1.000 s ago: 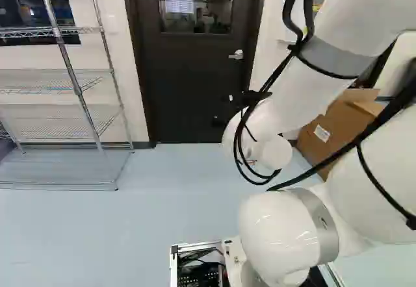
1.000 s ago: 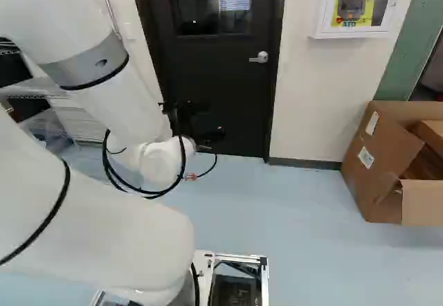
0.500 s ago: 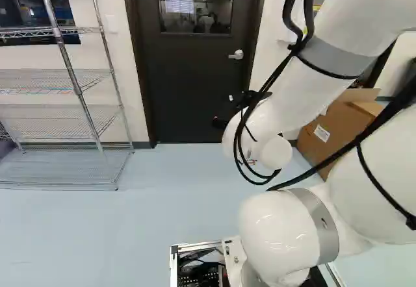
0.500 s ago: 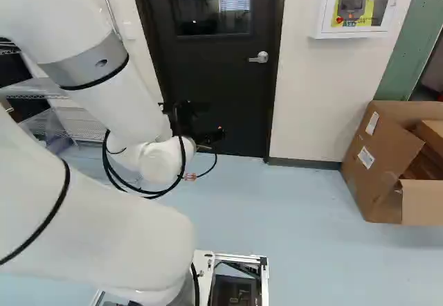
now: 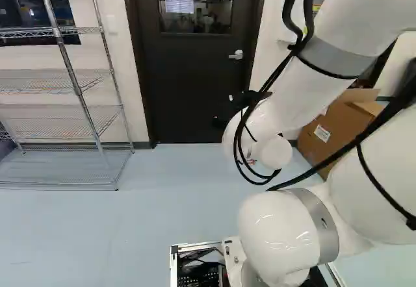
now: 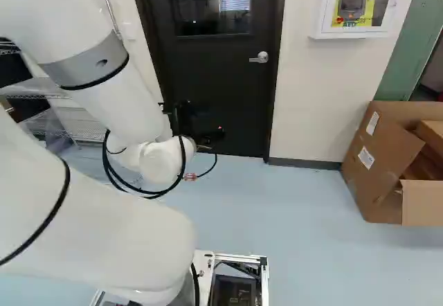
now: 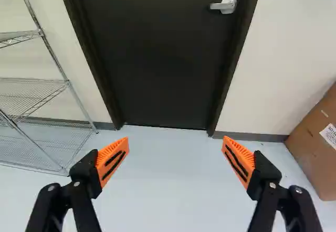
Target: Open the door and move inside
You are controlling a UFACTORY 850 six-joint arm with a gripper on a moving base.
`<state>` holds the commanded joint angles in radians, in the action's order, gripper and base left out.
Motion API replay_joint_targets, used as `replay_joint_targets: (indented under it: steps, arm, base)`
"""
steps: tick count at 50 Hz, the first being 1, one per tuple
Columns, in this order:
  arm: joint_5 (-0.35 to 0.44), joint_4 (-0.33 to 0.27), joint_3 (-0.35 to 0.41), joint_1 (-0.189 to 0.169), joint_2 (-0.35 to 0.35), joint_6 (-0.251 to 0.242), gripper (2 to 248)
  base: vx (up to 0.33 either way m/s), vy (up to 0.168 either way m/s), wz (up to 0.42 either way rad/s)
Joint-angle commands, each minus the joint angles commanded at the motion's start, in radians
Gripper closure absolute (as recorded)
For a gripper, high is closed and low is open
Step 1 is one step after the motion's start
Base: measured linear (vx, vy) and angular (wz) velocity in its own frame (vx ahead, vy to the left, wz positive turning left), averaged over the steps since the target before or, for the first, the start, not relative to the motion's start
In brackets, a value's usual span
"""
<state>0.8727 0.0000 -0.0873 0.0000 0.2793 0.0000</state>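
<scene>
The dark windowed door (image 6: pixel 227 84) stands closed before you in the upper middle of the right base view, its silver lever handle (image 6: pixel 259 57) near its right edge. Your fingers (image 7: pixel 107 156) are released and spread wide, with the door ahead of them. You have a wire shelving rack (image 5: pixel 79 91) at the left of the left base view and an open cardboard box (image 6: pixel 377 154) at the right of the right base view.

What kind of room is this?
Likely a lab or workshop back room: wire rack, open cardboard box, AED cabinet on the wall beside a dark windowed door.
</scene>
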Motion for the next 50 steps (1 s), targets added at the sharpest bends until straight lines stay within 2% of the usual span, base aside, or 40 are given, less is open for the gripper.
replay_joint_targets:
  steps: [18,50]
  arm:
    - [0.0,0.0,0.0,0.0,0.0,0.0,3]
    - [0.0,0.0,0.0,0.0,0.0,0.0,3]
  base:
    - [0.071,0.001,-0.005]
    - [0.179,0.007,-0.012]
